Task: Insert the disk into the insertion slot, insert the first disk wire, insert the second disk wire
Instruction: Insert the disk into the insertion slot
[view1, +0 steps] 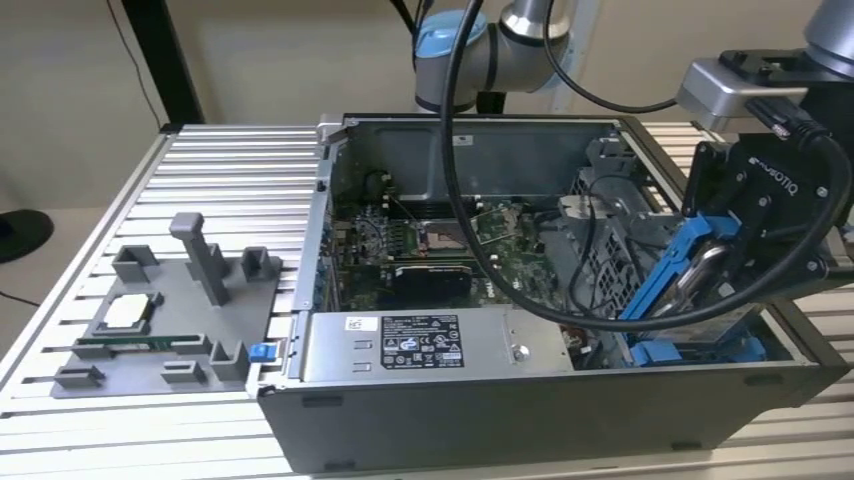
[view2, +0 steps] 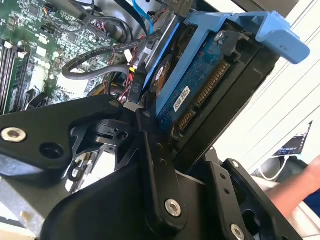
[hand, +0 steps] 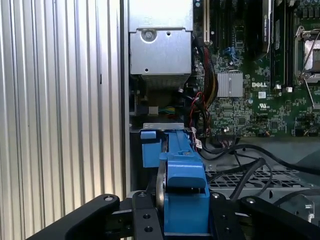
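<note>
Gripping the disk (view1: 683, 270), the gripper (view1: 731, 262) holds it tilted above the insertion slot (view1: 701, 350), at four o'clock of the computer case (view1: 534, 415) in the exterior view.

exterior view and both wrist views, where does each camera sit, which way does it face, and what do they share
Exterior view: off the arm, raised, looking down into the open computer case on the slatted table; the arm and gripper show.
First wrist view: on the wrist, looking along the gripper past the disk to the motherboard.
Second wrist view: on the wrist, beside the gripper, looking across the disk's circuit-board face into the case.
Shared: all three show the gripper shut on the disk.
</note>
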